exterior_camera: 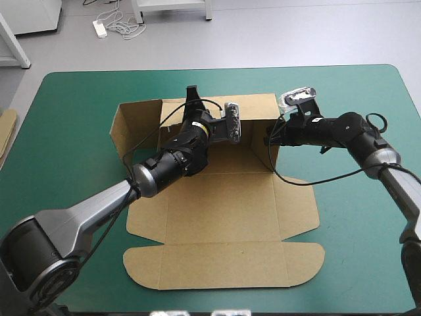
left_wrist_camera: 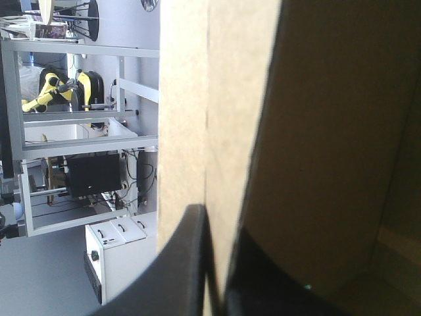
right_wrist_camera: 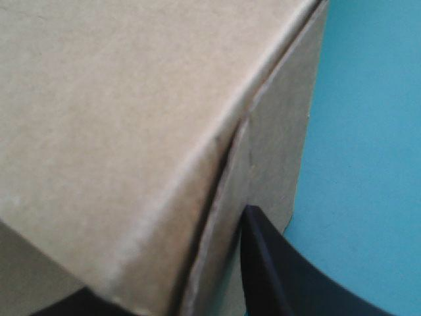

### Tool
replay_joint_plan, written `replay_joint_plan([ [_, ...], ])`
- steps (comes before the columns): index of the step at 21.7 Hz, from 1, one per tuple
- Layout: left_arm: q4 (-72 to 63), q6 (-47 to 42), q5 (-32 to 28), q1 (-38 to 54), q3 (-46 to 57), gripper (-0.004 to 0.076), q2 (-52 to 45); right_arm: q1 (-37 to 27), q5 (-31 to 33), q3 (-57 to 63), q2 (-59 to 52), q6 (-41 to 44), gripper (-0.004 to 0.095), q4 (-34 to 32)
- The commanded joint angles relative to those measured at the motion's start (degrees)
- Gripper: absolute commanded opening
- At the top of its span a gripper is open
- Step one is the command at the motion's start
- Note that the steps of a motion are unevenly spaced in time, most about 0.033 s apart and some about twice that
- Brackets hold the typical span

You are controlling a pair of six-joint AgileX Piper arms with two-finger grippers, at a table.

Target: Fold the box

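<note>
The left gripper point(exterior_camera: 192, 99) pinched the top edge of the raised 12 o'clock wall point(exterior_camera: 253, 106) of the box point(exterior_camera: 223, 197), apparently holding it upright, while the right gripper point(exterior_camera: 270, 136) pinched its 2 o'clock corner, likely squaring it, the box lying mid-way across the table point(exterior_camera: 72, 99), lid point(exterior_camera: 223, 264) flat at 6 o'clock.

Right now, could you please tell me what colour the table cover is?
The table cover is plain teal-green, clearest in the high view.
</note>
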Motion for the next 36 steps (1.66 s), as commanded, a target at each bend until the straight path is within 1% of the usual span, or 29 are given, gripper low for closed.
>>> replay_joint_plan([
  [1,-5.28,-2.13,2.45,-0.05,-0.12,-0.0009,-1.38,-0.06,3.38,-1.59,-2.15,-0.6,0.0155,2.42],
  [2,-4.91,-2.13,2.45,-0.05,-0.12,-0.0009,-1.38,-0.06,3.85,-1.59,-2.15,-0.9,0.0119,2.57],
  [3,-4.78,-2.13,2.45,-0.05,-0.12,-0.0009,-1.38,-0.06,3.99,-1.59,-2.15,-0.9,0.0104,2.57],
  [6,-4.09,-1.66,2.59,-0.05,-0.45,-0.0009,-1.38,-0.06,4.0,-1.59,-2.15,-0.9,-0.0017,3.77],
  [9,-2.64,-1.66,2.59,-0.17,-0.61,-0.0008,-1.38,-0.06,3.09,-1.59,-2.15,-0.9,-0.0017,4.25],
  [10,-2.76,-1.66,3.18,-0.26,-1.0,0.0004,-1.38,-0.06,3.02,-1.59,-2.15,-0.66,-0.0017,4.25],
  [11,-3.33,-1.66,4.19,-0.39,-1.87,0.0052,-1.51,-0.06,2.61,-1.59,-2.15,0.11,-0.0017,4.25],
  [12,-4.61,-1.55,5.15,-0.76,-2.59,0.0115,-1.61,-0.06,2.33,-1.59,-2.15,1.07,-0.0017,4.25],
  [13,-6.76,-0.77,5.66,-1.28,-2.99,0.0207,-2.32,-0.06,1.97,-1.59,-2.15,1.56,-0.0017,4.15],
  [15,-10.75,0.31,7.69,-2.64,-3.13,0.0361,-3.94,-0.06,1.57,-1.69,-2.15,2.62,-0.0017,4.04],
  [17,-13.11,1.66,10.46,-3.67,-3.13,0.0418,-5.36,-0.06,1.32,-1.81,-2.15,3.29,-0.0017,4.04],
  [19,-16.63,4.57,11.26,-4.67,-3.13,0.0417,-7.0,-0.06,0.68,-1.81,-2.15,4.26,-0.0017,3.91],
  [21,-18.05,5.33,12.76,-6.47,-3.13,0.0417,-7.91,-0.06,0.4,-1.81,-2.15,4.94,-0.0017,3.91],
  [24,-18.55,5.93,15.29,-12.03,-3.13,0.0418,-9.95,-0.06,0.4,-1.81,-2.15,5.4,-0.0017,3.91],
  [26,-18.55,6.3,15.48,-16.57,-3.13,0.0417,-11.34,-0.06,0.26,-1.81,-2.15,5.4,-0.0017,3.91],
  [28,-20.11,6.3,15.27,-19.0,-3.68,0.0417,-11.79,-0.06,-0.11,-1.81,-2.15,5.4,-0.0017,3.91],
  [32,-26.57,5.68,13.95,-20.06,-5.54,0.0417,-12.62,-0.06,-0.27,-1.81,-2.15,5.8,-0.0017,3.91],
  [36,-25.88,4.53,13.3,-17.62,-8.68,0.0417,-14.33,-0.06,-0.3,-1.81,-2.15,5.8,-0.0017,3.81],
])
